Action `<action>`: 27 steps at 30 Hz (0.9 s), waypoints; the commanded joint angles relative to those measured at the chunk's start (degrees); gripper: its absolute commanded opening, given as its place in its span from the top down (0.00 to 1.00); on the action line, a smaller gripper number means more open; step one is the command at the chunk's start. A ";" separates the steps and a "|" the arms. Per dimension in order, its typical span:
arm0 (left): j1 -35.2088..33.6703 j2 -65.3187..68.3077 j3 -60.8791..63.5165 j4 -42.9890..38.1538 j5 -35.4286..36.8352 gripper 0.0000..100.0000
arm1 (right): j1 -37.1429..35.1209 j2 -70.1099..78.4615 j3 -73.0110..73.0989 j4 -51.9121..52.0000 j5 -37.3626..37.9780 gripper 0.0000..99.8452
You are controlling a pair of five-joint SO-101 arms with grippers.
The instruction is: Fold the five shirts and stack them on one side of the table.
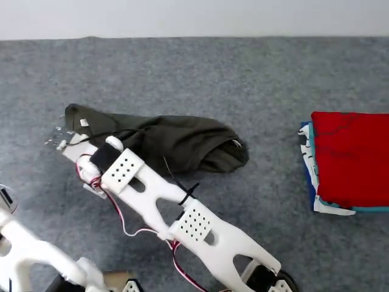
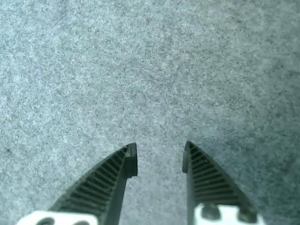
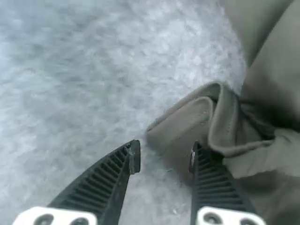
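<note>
An olive shirt (image 1: 176, 143) lies crumpled and unfolded left of centre in the high view, stretched sideways across the grey felt bench (image 1: 243, 79). At the right edge of the frame, well apart from it, sits a stack (image 1: 316, 182) of folded shirts. A red shirt (image 1: 352, 158) is on top, and edges of white and blue cloth show beneath it along the left and lower sides.

The right arm (image 1: 194, 222) runs from the bottom of the frame, right of centre, diagonally up to the left. It crosses in front of the olive shirt, and its right end effector (image 1: 59, 137) is at the shirt's left end. In the right wrist view this end effector (image 3: 164, 157) has its jaws spread apart and grips nothing. A folded hem of the olive shirt (image 3: 243, 117) lies just ahead of it and reaches the tip of one ribbed jaw, while the other jaw is over bare felt.

The left arm (image 1: 30, 249) is in the lower left corner of the high view. In the left wrist view the left end effector (image 2: 159, 159) is also parted and holding nothing, above bare grey felt.
</note>
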 commanded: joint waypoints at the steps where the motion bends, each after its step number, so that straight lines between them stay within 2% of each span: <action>1: -0.44 -2.37 -0.22 -1.41 -0.62 0.83 | 2.51 0.84 -0.26 -1.10 -0.53 0.83; 7: -0.44 -2.20 -0.13 -1.23 -0.53 0.83 | 3.47 2.59 -0.35 -1.01 -0.26 0.84; 12: -0.44 -2.37 -0.13 -1.14 -0.53 0.83 | 3.56 2.68 -0.35 -0.04 8.09 1.00; 17: -0.44 -2.37 -0.13 -1.32 -0.53 0.83 | 3.91 1.19 -2.64 8.92 11.69 0.99; 21: -0.26 -2.37 -0.13 -1.32 -0.44 0.83 | 4.35 -4.53 -2.29 8.75 12.31 0.99; 24: -0.09 -2.37 -0.40 -1.41 -0.44 0.83 | 4.53 -10.68 3.69 8.84 12.31 0.99; 27: -0.09 -2.37 -0.57 -1.41 -0.44 0.83 | 4.88 -20.18 15.82 8.75 12.31 0.99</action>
